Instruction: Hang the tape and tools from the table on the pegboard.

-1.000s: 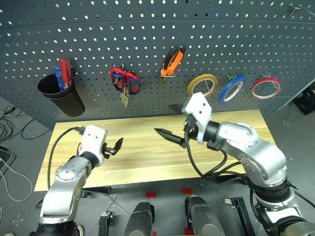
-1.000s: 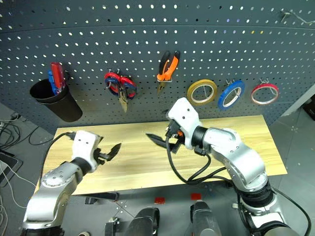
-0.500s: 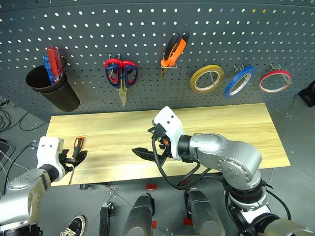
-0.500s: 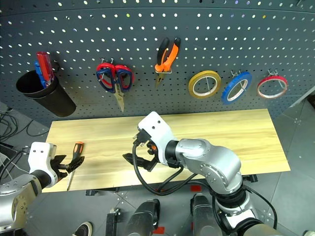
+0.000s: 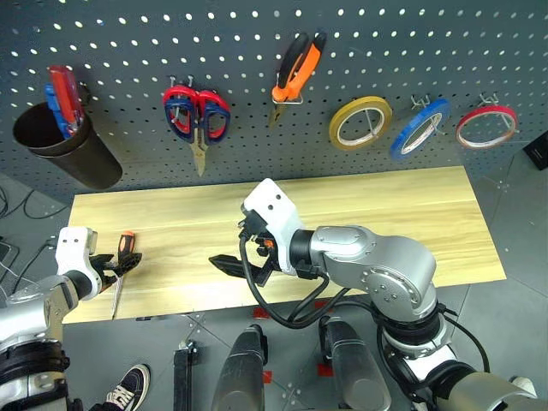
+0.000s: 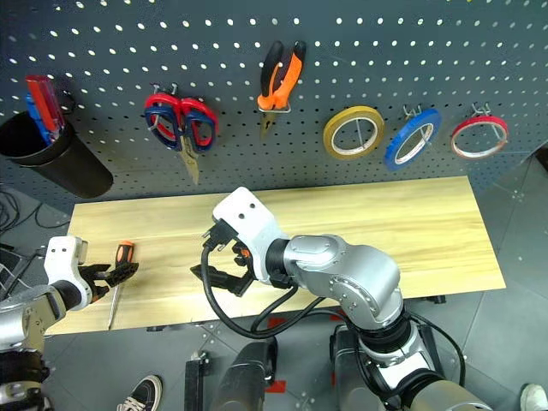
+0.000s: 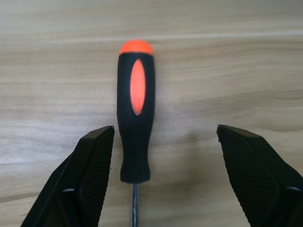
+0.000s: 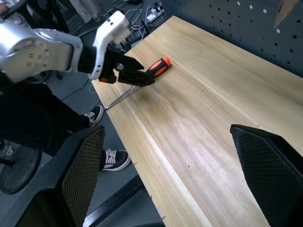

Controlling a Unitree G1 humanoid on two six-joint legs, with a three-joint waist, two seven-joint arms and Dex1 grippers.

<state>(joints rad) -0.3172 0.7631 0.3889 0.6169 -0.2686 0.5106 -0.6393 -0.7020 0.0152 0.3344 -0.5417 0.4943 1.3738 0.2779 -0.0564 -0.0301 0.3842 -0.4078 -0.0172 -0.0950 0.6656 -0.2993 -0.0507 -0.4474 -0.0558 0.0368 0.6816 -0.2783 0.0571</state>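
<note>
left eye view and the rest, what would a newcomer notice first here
Probably the dark grey perforated pegboard with its row of hung things: red-and-blue-handled scissors, orange-and-black pliers, then yellow, blue and red tape rolls. Next, the slim orange-and-black-handled screwdriver lying alone near the left end of the light wood table, with the open left gripper poised around its handle. The right gripper hovers open over the table's front edge.

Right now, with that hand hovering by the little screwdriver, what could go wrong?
The screwdriver sits off-centre between the open left gripper fingers, close to one; closing could nudge or roll it instead of gripping. It also lies near the table front edge, so a push might send it to the floor.
</note>
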